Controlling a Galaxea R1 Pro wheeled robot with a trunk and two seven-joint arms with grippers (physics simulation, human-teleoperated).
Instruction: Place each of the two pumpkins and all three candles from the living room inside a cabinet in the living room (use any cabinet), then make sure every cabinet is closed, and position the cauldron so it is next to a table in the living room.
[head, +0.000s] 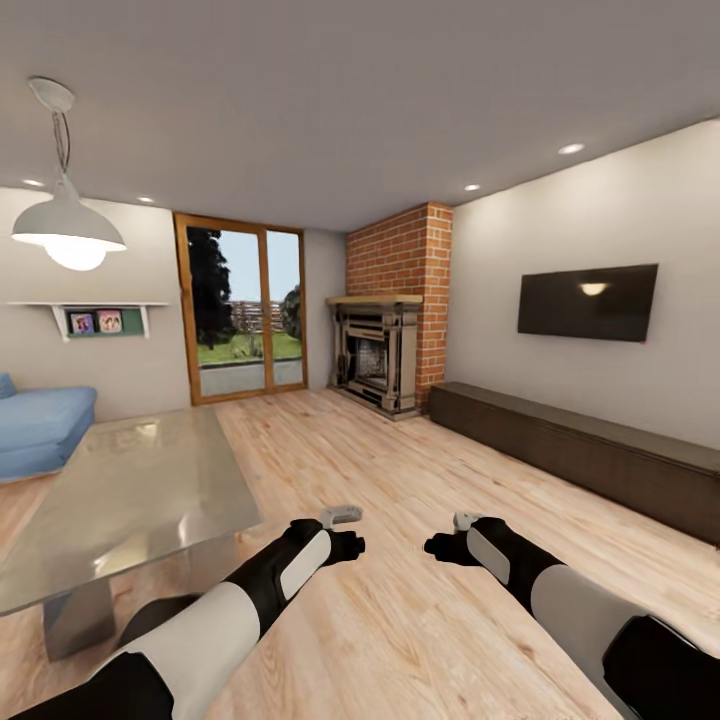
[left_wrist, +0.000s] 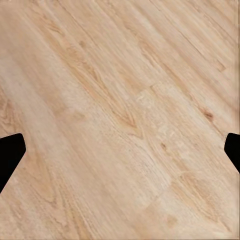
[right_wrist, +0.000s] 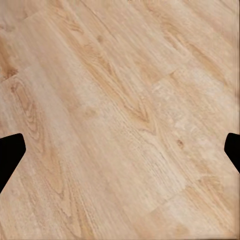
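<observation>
The robot faces the living room with both arms held low over the plank floor (head: 400, 620). The left claw (left_wrist: 120, 150) and right claw (right_wrist: 120, 150) are spread wide with nothing between the fingers. The cabinet (head: 590, 455) runs along the right wall under the TV (head: 587, 301), its fronts shut; the table (head: 130, 495) stands at left. The handle-less panels (stiff wood, probably) likely need a pull at an edge.

- Light wood plank floor (head: 400, 600) lies beneath both grippers, bare in both wrist views.
- Grey-green table (head: 130, 500) stands on it beside the left gripper (head: 345, 545), its top bare.
- Long dark cabinet (head: 590, 455) rests on it beyond the right gripper (head: 445, 547).
</observation>
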